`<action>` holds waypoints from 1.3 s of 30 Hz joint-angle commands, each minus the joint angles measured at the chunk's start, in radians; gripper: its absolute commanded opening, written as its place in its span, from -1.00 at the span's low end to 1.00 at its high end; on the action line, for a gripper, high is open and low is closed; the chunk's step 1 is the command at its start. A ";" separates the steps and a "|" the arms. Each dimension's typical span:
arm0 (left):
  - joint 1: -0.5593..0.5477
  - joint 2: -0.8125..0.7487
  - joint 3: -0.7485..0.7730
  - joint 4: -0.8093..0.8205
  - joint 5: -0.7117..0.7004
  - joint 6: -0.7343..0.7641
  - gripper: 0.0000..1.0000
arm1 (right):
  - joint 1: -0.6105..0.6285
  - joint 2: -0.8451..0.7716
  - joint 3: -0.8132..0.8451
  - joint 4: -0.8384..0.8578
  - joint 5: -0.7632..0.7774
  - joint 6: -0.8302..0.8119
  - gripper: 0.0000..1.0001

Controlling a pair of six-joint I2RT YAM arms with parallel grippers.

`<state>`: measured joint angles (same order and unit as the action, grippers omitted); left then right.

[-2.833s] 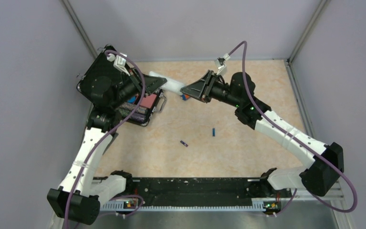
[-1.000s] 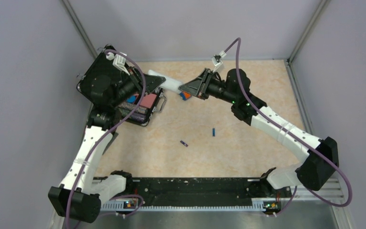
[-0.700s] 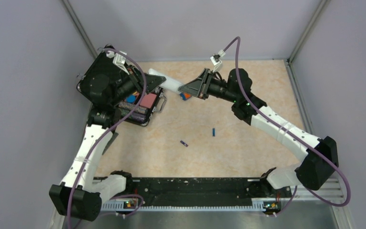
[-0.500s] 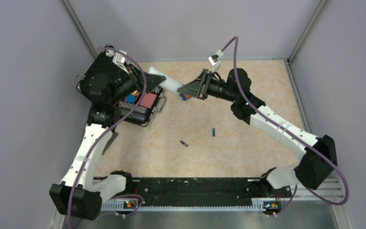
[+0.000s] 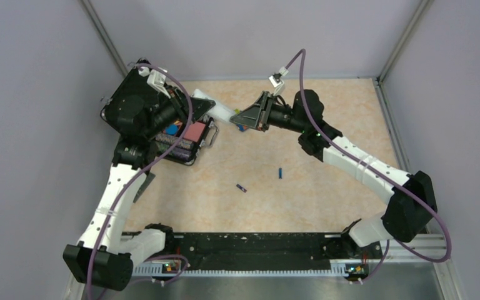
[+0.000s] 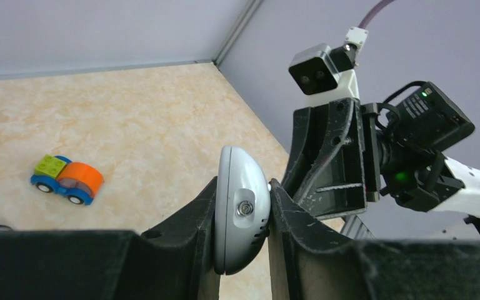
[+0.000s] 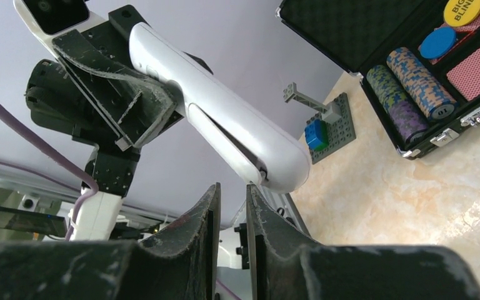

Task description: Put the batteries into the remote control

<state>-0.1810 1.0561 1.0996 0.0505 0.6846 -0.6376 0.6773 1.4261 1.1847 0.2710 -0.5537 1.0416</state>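
The left gripper is clenched on the remote control and holds it in the air above the far part of the table, toward its far-left corner. The handset's long axis runs from that grip straight toward the right gripper. Its rounded free end sits just beside the right fingertips, slightly above them, and not between them. The right gripper grasps nothing: its jaws stand a narrow slot apart, and the slot is empty. From the right wrist a seam shows along the remote's underside, probably the edge of the battery cover. If so, the right gripper is the one placed to work it, and it needs only a small shift to reach that end. The blue battery and the darker battery lie flat on the table near its middle, well apart from both grippers and toward the near edge. The blue one lies on the right arm's side and the darker one sits more central. The right arm, being free, is the likelier to fetch them. The tabletop is a smooth, pale marbled beige, so the slim cylinders may roll when nudged. An open black case of poker chips sits by the left edge under the left arm. A toy car stands just below the right gripper. The middle strip around the batteries gives room to come down.
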 commanded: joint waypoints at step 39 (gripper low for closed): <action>-0.035 0.065 -0.195 -0.059 -0.239 0.021 -1.00 | -0.447 -0.102 -0.231 -0.809 0.849 -0.270 -0.01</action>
<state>-0.2169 1.1107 0.8898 -0.0734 0.4126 -0.6209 0.2668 1.3846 0.9619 -0.3744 -0.0380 0.8322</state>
